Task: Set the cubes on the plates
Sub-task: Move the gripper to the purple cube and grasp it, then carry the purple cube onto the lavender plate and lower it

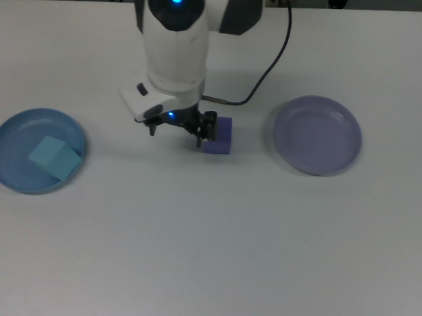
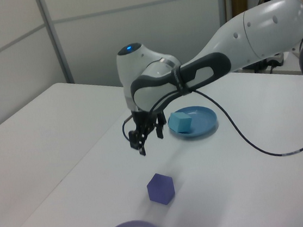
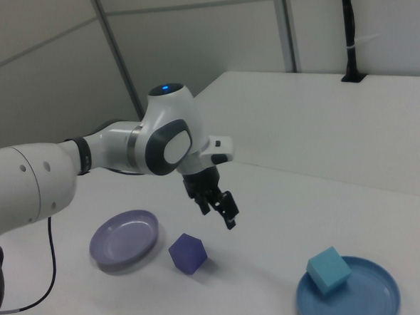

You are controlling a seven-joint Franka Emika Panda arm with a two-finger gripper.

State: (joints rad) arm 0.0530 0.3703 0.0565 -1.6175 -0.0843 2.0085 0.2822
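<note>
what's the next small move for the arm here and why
Probably shift the tool a little further toward the purple cube and lower it around it. The cyan cube already lies on the blue plate, while the purple cube sits on the table between the plates, and the lavender plate holds nothing. In the left view the tool hangs above and short of the cube.
</note>
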